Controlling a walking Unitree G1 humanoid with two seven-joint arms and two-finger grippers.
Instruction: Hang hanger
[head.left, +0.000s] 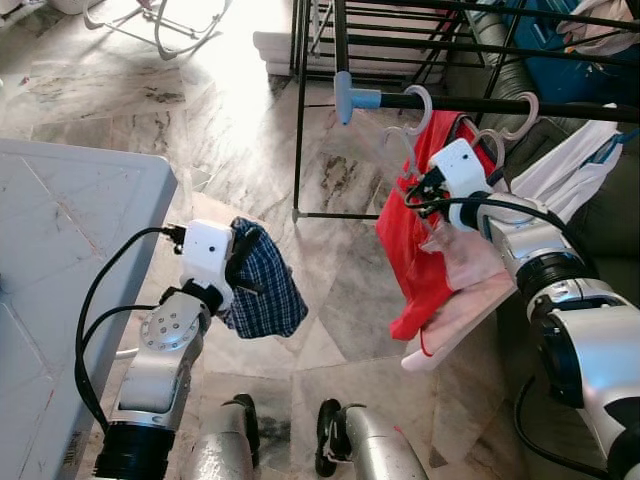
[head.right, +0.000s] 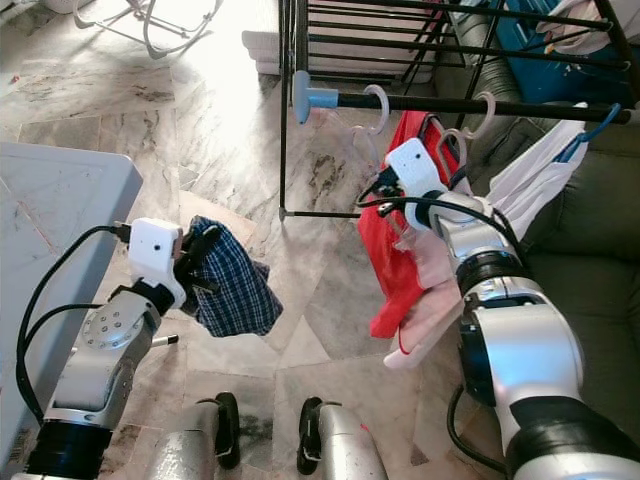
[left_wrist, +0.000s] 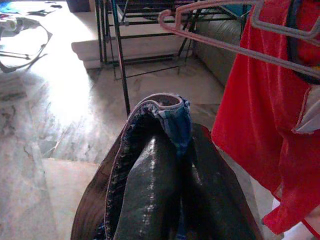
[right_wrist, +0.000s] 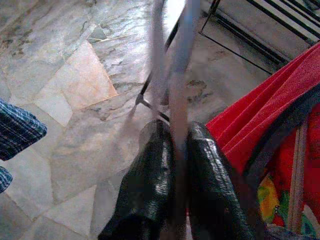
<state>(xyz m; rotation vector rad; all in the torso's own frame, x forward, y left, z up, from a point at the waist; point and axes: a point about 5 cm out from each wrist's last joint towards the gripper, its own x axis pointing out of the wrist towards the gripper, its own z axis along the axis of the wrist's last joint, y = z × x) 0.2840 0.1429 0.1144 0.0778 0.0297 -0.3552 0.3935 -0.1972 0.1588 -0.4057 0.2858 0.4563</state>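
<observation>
Left eye view: right gripper (head.left: 432, 190) raised beside the rail (head.left: 480, 103) of the rack (head.left: 300, 110), just under it, with a pale hanger (head.left: 400, 140) in front of it. The hanger's hook lies over the rail. Red garment (head.left: 410, 250) drapes below another hanger, and a pink cloth (head.left: 470, 290) hangs against the forearm. Two other hooks already sit on the rail. Left gripper (head.left: 243, 262) is held low over the floor (head.left: 200, 120), beside the table (head.left: 60, 230), with a plaid cloth (head.left: 262, 285) hanging from it.

Right eye view: same layout. The hanger hook sits on the rail.

Left wrist view: both black fingers (left_wrist: 150, 195) are pressed together on a folded edge of the plaid cloth, so it is firmly pinched. The pale hanger in front of the red garment is near, off to one side.

Right wrist view: fingers (right_wrist: 150, 185) are closed tight on a thin grey bar, blurred, judged to be the hanger's wire. Red garment lies alongside.

Status, as judged: empty hanger picked up and brought to the rack. Left to do: release the hanger and draw back.
</observation>
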